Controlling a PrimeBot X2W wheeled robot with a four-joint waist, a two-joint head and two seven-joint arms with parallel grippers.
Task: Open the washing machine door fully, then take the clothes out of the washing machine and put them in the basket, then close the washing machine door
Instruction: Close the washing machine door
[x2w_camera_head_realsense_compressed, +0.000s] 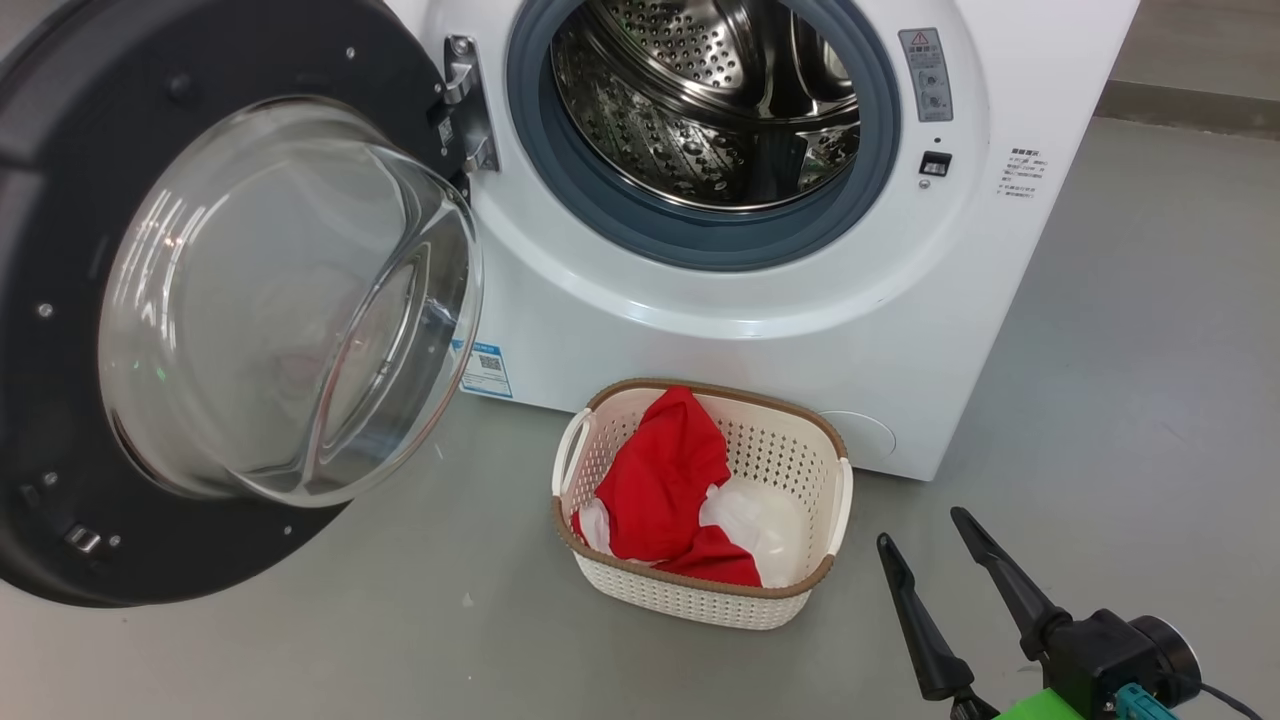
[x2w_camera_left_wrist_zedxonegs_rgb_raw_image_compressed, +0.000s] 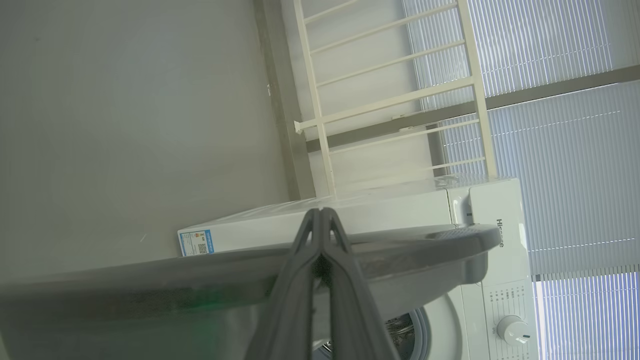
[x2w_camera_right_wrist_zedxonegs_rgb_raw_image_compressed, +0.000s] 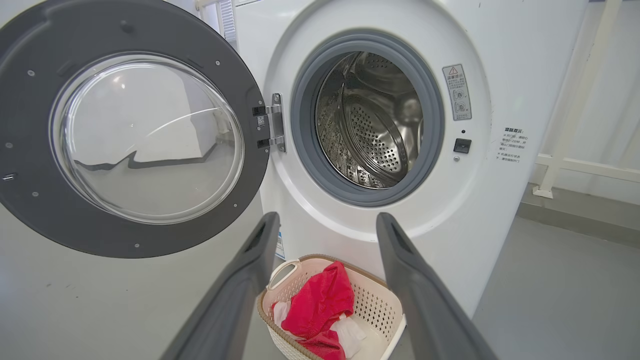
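Note:
The washing machine (x2w_camera_head_realsense_compressed: 700, 330) stands with its door (x2w_camera_head_realsense_compressed: 60, 250) swung wide open to the left, the glass bowl facing me. I see only bare steel in the drum (x2w_camera_head_realsense_compressed: 700, 100). The clothes (x2w_camera_head_realsense_compressed: 660, 480), red with white parts, lie in the basket (x2w_camera_head_realsense_compressed: 700, 605) on the floor in front of the machine. My right gripper (x2w_camera_head_realsense_compressed: 920, 527) hovers open and holds nothing, just right of the basket. The right wrist view shows it (x2w_camera_right_wrist_zedxonegs_rgb_raw_image_compressed: 327, 220) above the basket (x2w_camera_right_wrist_zedxonegs_rgb_raw_image_compressed: 382, 300) and clothes (x2w_camera_right_wrist_zedxonegs_rgb_raw_image_compressed: 315, 302), facing the drum (x2w_camera_right_wrist_zedxonegs_rgb_raw_image_compressed: 375, 130). My left gripper (x2w_camera_left_wrist_zedxonegs_rgb_raw_image_compressed: 320, 212) is shut with nothing in it, by the door's edge (x2w_camera_left_wrist_zedxonegs_rgb_raw_image_compressed: 425, 245).
Grey floor (x2w_camera_head_realsense_compressed: 1150, 350) spreads to the right of the machine and in front of the basket. A white railing (x2w_camera_right_wrist_zedxonegs_rgb_raw_image_compressed: 575, 165) runs along the wall to the machine's right. In the left wrist view, a white rack (x2w_camera_left_wrist_zedxonegs_rgb_raw_image_compressed: 400, 90) and window blinds (x2w_camera_left_wrist_zedxonegs_rgb_raw_image_compressed: 550, 50) lie beyond the machine (x2w_camera_left_wrist_zedxonegs_rgb_raw_image_compressed: 400, 210).

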